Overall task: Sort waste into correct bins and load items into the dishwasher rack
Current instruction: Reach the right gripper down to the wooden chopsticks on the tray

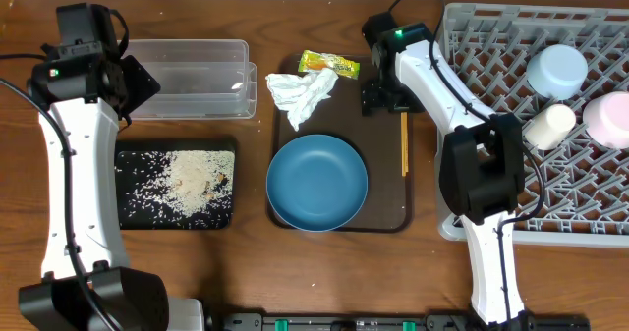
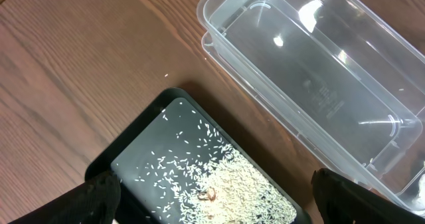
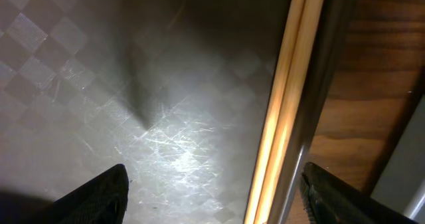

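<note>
Print on the one yellow-green snack wrapper (image 1: 329,66) is too small to read; it is lying beside one crumpled white napkin (image 1: 302,93) at the back of the brown serving tray (image 1: 388,201), with one dark-blue dish (image 1: 316,182) and two chopsticks (image 3: 287,104). White rice crumbs (image 1: 187,182) are lying in the black tray (image 1: 127,195); one light-blue bowl (image 1: 556,71), one cream cup (image 1: 549,126) and one pink bowl (image 1: 609,118) are sitting in the grey rack (image 1: 491,36). Both are hanging open, the left hand (image 2: 219,204) over the black tray, the right hand (image 3: 219,201) over the chopsticks
</note>
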`<state>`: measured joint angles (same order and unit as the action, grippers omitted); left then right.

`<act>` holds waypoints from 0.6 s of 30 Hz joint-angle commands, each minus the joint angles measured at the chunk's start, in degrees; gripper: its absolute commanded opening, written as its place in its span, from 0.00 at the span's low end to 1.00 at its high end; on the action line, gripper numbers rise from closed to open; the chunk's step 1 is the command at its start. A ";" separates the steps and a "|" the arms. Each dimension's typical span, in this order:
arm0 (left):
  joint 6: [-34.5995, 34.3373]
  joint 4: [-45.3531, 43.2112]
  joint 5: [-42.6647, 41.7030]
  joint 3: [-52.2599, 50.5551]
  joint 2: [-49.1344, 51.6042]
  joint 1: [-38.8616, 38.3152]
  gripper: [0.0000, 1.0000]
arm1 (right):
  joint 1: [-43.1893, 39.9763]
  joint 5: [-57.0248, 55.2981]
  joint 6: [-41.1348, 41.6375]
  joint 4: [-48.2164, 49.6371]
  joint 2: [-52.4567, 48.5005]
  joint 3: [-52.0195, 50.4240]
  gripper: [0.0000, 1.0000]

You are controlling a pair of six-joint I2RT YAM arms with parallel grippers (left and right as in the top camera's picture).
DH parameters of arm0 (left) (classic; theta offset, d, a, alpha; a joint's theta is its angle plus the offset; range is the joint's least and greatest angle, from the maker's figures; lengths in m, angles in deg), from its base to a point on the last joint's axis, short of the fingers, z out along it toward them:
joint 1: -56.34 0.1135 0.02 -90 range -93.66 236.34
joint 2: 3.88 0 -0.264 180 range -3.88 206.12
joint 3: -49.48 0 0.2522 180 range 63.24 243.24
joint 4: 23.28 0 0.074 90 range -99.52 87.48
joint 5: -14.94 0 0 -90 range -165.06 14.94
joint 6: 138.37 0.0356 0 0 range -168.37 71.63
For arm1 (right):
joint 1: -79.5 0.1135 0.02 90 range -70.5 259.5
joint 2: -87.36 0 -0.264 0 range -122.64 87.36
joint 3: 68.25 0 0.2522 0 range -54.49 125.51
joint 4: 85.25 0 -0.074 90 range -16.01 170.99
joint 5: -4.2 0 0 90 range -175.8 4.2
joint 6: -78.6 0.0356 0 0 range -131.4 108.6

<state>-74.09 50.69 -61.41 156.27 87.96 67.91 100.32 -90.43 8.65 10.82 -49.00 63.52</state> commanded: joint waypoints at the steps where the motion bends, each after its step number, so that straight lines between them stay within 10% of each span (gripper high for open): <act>1: -0.33 0.22 0.28 0.68 -0.11 0.26 0.95 | -0.33 -1.16 0.92 0.02 -0.96 0.26 0.81; 18: -0.33 0.22 0.28 0.68 -0.11 0.26 0.95 | -0.33 -0.94 0.92 3.56 -1.62 -3.72 0.81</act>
<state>-74.11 50.69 -61.41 156.27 87.96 67.91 100.32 -90.58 8.81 14.29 -49.17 60.29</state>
